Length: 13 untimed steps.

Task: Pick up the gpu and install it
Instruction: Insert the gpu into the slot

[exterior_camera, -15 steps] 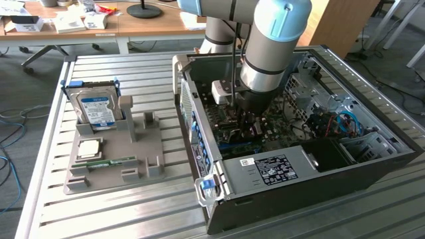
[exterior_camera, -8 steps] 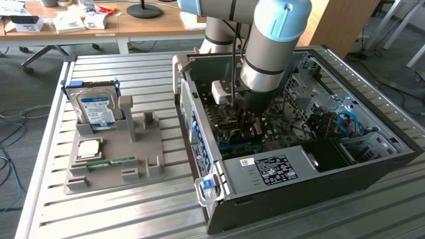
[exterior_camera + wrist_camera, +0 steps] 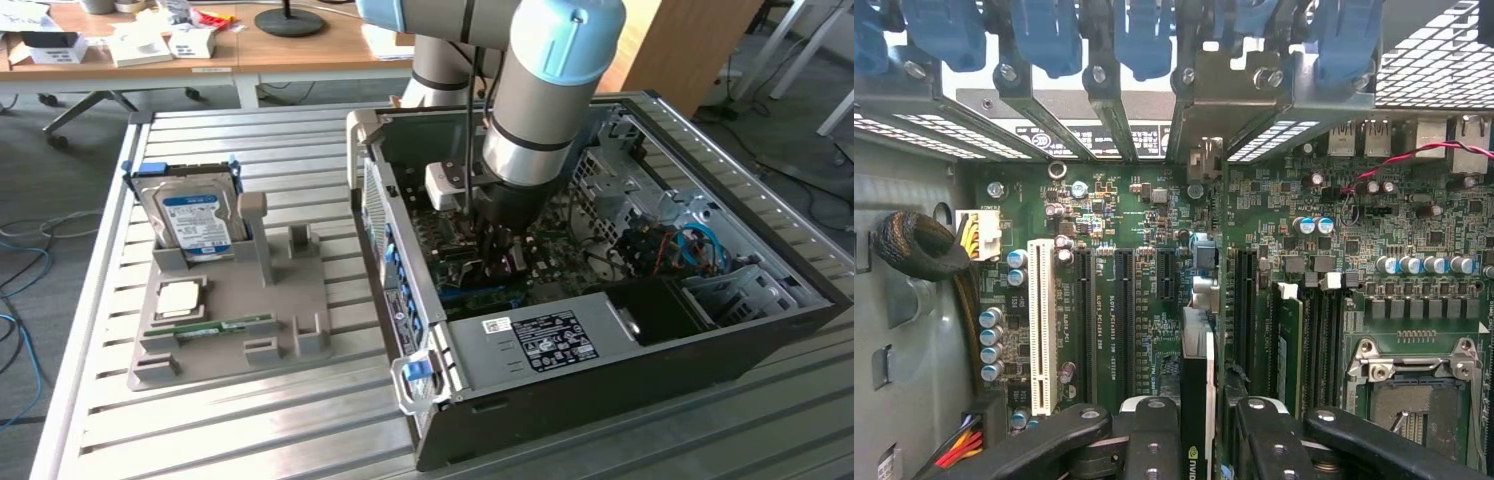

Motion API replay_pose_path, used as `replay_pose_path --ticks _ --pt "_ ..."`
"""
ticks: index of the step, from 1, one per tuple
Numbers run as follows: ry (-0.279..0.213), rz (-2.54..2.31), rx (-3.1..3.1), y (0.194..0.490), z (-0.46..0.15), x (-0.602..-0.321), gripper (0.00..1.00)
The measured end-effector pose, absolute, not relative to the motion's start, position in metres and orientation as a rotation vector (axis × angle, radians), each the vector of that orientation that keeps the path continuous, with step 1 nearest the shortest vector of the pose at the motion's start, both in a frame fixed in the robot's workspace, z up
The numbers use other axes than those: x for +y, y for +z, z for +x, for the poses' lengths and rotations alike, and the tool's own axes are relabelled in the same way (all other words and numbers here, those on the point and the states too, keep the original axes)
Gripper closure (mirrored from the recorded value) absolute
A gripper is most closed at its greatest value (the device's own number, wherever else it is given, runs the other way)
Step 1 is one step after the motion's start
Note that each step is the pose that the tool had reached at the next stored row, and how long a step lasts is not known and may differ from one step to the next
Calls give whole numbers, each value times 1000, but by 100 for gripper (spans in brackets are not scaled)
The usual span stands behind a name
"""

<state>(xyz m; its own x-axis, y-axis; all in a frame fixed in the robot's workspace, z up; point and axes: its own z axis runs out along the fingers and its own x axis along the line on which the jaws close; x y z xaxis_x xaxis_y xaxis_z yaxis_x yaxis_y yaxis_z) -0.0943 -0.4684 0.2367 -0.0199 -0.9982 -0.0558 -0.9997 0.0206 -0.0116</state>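
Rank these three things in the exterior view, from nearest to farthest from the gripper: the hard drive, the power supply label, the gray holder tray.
1. Power supply label: inside the case, just in front of the gripper.
2. Gray holder tray: outside the case, toward the exterior view's left.
3. Hard drive: upright at the tray's far left end.

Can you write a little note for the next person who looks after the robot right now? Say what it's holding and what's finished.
End effector: shut on the gpu, gripping it edge-on, down inside the open computer case.
Gpu: held upright just over the motherboard, lined up with the expansion slots.
Done: gpu picked up and brought into the case.
Left: gpu is not seen fully seated yet; whether its edge already touches a slot cannot be told.
Other parts: hard drive and memory stick sit on the grey holder beside the case.
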Motion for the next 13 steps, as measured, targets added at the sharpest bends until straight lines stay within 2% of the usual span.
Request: replay_pose_path --ticks 13 --pt "48 -2165 2209 237 -94 -468 74"
